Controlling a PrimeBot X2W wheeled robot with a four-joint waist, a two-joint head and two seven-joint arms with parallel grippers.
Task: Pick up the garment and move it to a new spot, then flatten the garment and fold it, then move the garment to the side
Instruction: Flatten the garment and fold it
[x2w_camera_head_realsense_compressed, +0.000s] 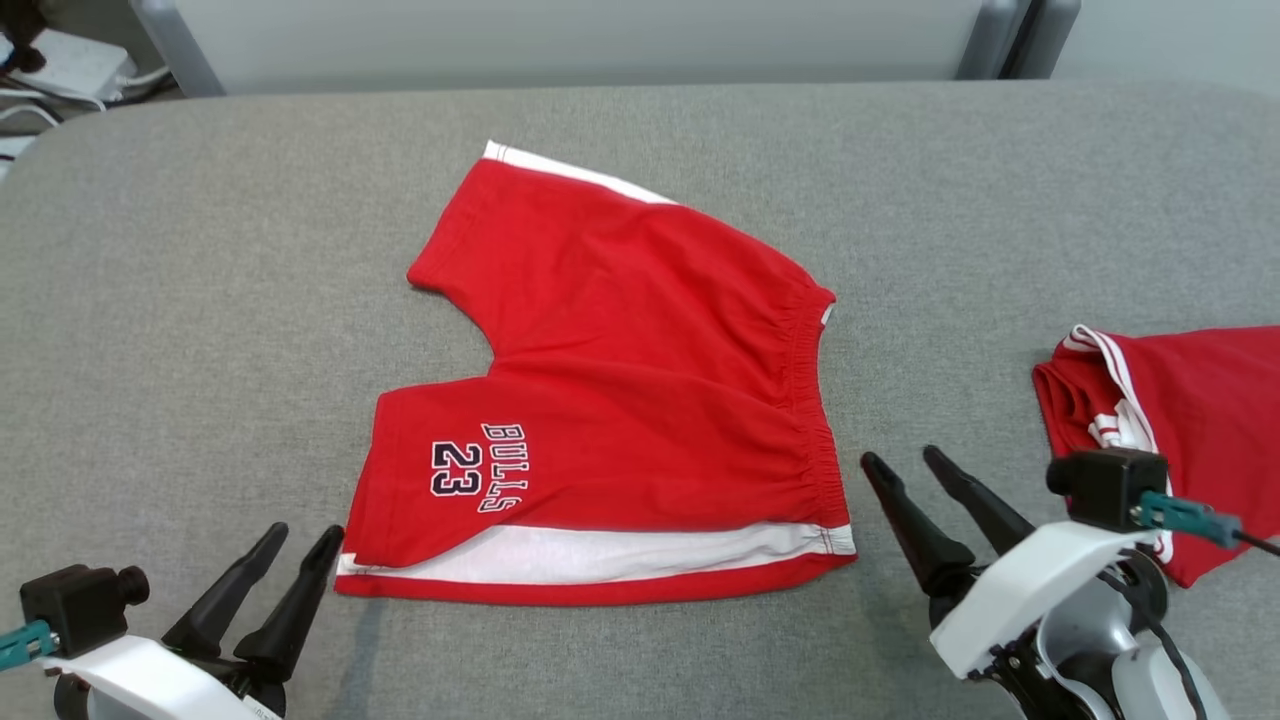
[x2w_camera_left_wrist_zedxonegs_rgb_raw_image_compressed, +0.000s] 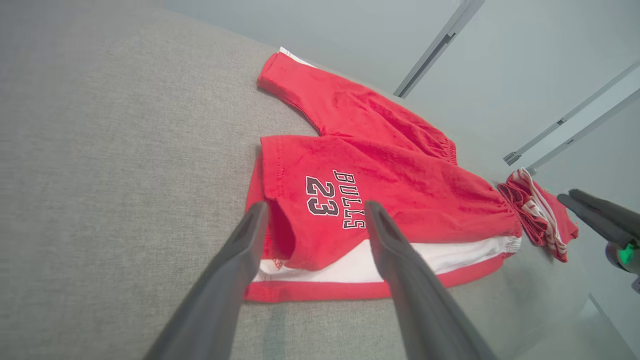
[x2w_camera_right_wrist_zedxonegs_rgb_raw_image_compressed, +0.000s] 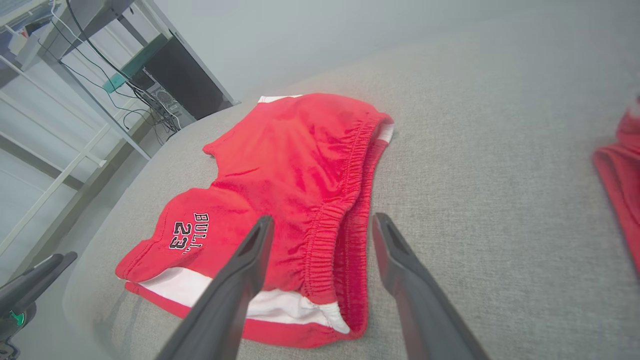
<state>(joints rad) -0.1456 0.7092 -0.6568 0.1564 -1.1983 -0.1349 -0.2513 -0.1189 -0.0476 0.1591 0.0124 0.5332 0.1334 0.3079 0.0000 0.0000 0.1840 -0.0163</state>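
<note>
Red shorts (x2w_camera_head_realsense_compressed: 640, 330) spread flat on the grey bench (x2w_camera_head_realsense_compressed: 200, 300), lying between the left jaws and the right jaws and just ahead of both. The elastic waistband (x2w_camera_head_realsense_compressed: 812, 400) faces the right jaws; the two leg hems face the left jaws. The "BULLS 23" print (x2w_camera_head_realsense_compressed: 480, 468) sits on the leg nearer the jaws, and a white side stripe (x2w_camera_head_realsense_compressed: 620, 552) runs along the edge closest to them. Left jaws: spread, empty, tips just beside the near hem corner; contact cannot be told. Right jaws: spread, empty, tips just beside the near waistband corner, over bare bench. A second red garment (x2w_camera_head_realsense_compressed: 1210, 400), bunched, lies on the outer side of the right jaws, well apart from the shorts.
</note>
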